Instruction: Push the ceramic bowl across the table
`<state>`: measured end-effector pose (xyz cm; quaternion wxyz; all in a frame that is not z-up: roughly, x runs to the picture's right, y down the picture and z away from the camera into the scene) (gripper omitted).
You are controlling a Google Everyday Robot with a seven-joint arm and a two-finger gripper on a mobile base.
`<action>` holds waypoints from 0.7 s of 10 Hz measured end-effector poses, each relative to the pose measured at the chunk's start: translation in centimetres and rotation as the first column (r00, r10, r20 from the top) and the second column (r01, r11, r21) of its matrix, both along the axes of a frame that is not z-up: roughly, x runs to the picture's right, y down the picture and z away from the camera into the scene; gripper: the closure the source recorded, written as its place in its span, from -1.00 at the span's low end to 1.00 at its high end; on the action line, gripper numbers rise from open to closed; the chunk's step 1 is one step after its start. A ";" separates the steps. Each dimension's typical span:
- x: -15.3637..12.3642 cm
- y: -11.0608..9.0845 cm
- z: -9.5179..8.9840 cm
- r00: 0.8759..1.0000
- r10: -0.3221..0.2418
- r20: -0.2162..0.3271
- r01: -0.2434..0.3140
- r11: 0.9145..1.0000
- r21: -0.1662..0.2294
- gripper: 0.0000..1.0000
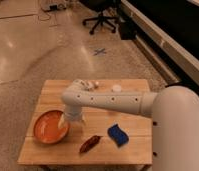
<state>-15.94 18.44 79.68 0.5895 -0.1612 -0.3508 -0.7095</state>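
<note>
The ceramic bowl (50, 127), wide, shallow and orange, sits on the front left of the light wooden table (128, 150). My white arm reaches in from the right across the table. My gripper (72, 119) hangs down at the bowl's right rim, touching or just beside it; I cannot tell which.
A dark red chili-like item (89, 144) lies in front of the gripper. A blue sponge (117, 135) lies to its right. A small white object (86, 84) and a white cup (116, 88) stand near the table's far edge. An office chair (100, 15) stands on the floor behind.
</note>
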 end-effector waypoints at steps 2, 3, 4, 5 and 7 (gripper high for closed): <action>-0.5 -0.8 1.8 0.999 -0.030 -0.018 0.030 0.999 0.034 -0.60; -0.4 -0.8 2.6 0.998 -0.047 -0.029 0.049 0.998 0.050 -0.60; -0.3 -0.8 3.2 0.997 -0.060 -0.040 0.063 0.996 0.061 -0.60; -0.1 -0.6 3.8 0.995 -0.076 -0.058 0.080 0.994 0.071 -0.60; 0.7 -0.3 4.5 0.991 -0.097 -0.094 0.105 0.991 0.080 -0.60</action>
